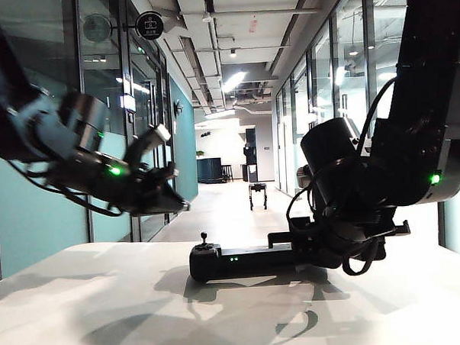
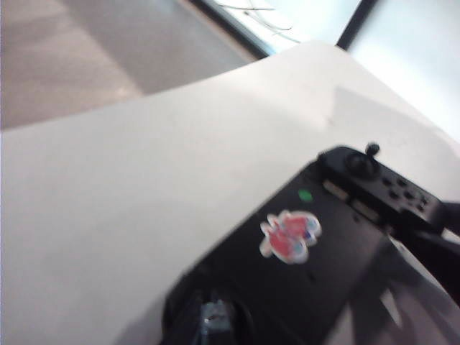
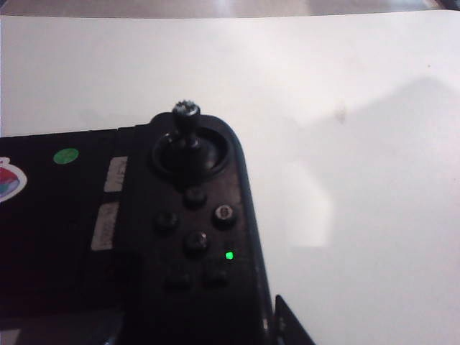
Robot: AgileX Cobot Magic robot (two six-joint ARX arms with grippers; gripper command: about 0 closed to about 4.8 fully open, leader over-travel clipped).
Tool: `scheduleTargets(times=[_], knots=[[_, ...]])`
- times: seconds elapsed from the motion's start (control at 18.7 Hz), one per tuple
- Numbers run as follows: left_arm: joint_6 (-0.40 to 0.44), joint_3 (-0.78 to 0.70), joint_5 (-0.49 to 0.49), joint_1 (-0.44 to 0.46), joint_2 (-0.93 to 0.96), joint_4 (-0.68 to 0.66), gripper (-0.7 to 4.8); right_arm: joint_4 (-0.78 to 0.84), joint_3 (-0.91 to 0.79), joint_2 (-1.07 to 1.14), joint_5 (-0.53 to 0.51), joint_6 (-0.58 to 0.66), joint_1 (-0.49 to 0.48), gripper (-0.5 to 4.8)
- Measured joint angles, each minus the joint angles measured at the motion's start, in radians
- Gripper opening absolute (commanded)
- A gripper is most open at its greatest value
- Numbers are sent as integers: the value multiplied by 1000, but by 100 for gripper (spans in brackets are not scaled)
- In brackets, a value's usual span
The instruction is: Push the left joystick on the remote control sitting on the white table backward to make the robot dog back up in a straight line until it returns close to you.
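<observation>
Left gripper (image 1: 159,156) is hanging in the air above the white table (image 1: 83,301), fingers looking apart, nothing between them. Remote control (image 1: 241,261) is lying mid-table, left joystick (image 1: 204,238) sticking up untouched. Robot dog (image 1: 258,193) is standing far down the corridor. Right gripper (image 1: 325,245) is sitting at the remote's right end; it's at least partly open, can't tell how far.

The white table (image 1: 106,308) looks smooth and matt, taking soft shadows. The remote control (image 3: 144,237) is black plastic with a dull sheen; at its 10 o'clock edge sits a glossy paper sticker (image 2: 290,236). The joystick (image 3: 186,118) ends in a ridged, knurled tip
</observation>
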Motion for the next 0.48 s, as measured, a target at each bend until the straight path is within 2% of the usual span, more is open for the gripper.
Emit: scheduleTargets(times=[0.21, 0.48], knots=[[8, 92, 5, 0, 82, -37, -6, 0, 1, 0, 23, 0, 1, 229], [71, 225, 25, 0, 168, -129, -6, 0, 2, 0, 26, 0, 3, 229]])
